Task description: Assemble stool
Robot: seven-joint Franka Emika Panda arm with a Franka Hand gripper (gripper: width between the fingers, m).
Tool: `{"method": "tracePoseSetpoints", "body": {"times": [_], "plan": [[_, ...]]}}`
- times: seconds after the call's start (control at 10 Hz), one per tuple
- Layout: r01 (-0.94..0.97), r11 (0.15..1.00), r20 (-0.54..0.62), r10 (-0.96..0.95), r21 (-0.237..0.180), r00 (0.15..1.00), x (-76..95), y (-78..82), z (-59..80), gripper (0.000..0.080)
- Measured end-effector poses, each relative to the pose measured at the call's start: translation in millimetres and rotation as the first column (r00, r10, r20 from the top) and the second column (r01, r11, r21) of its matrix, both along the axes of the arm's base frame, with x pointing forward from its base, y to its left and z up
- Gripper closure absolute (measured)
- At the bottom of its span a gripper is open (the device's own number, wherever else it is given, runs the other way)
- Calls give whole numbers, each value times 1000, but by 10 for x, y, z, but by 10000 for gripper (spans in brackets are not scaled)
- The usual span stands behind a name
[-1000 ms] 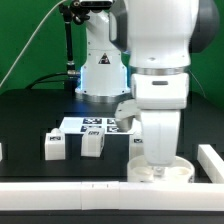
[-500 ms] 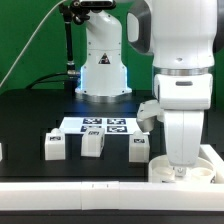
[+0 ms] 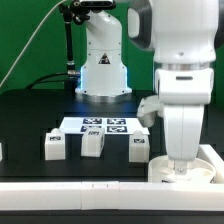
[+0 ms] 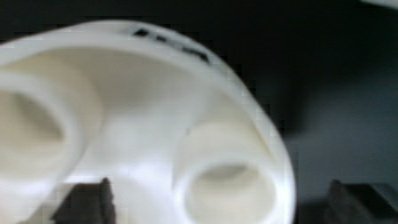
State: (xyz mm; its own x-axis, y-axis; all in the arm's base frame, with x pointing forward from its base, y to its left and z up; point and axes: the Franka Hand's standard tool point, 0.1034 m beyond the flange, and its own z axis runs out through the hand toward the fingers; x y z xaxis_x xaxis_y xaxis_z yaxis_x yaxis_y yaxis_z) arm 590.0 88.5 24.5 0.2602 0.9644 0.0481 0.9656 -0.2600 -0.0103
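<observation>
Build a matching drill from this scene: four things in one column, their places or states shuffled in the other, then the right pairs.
Things
1. seat
2. marker board
3. middle leg
4. gripper

Places or states
A. lying flat, behind the middle leg
B. open, directly over the seat
C. farthest toward the exterior view's right
D. flanked by two others like it

Pairs: 1-C, 2-A, 3-D, 4-B
</observation>
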Motion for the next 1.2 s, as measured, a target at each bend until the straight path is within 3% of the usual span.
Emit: {"method": "tracePoseSetpoints", "body": {"times": [0.1,0.4,0.7,1.2], "plan": [[9,1000,7,-9,-1,1000,24,45,138,168],[20,1000,18,-20,-11,1000,3,-8,469,151],[11,1000,24,-10,-19,1000,-165,-506,372,151],[131,991,14,-131,-15,991,-197,-547,344,151]]}}
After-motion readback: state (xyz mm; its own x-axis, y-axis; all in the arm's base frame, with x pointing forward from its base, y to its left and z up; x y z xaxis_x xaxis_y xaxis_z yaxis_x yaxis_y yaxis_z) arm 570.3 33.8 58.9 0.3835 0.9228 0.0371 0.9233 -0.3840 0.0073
